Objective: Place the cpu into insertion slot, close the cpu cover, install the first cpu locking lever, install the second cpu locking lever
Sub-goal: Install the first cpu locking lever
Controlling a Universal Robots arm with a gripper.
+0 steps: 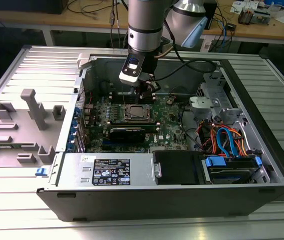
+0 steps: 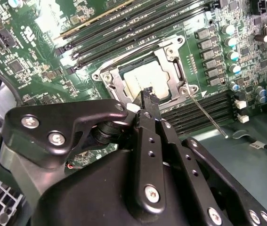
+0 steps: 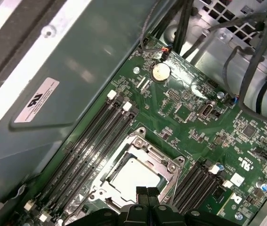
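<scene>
Directly beneath my claw [image 3: 147, 191], pinched shut on nothing, the dull silver-grey square cpu [image 3: 132, 176] sits in the black-rimmed insertion slot [image 2: 177, 73]. The shiny silver cpu cover frame [image 3: 145, 149] lies over it. A thin wire locking lever [image 2: 209, 118] juts out alongside.

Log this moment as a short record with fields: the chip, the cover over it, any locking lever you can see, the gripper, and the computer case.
cpu: small square chip with a dull silver-grey top, seated on the green motherboard
cpu cover: shiny silver frame plate, lying flat around the chip
locking lever: thin metal rod, juts out from the cover's corner and looks unlatched
gripper: black gripper, shut with nothing in it, just above the cover's edge
case: open black computer case, lying on its side
</scene>
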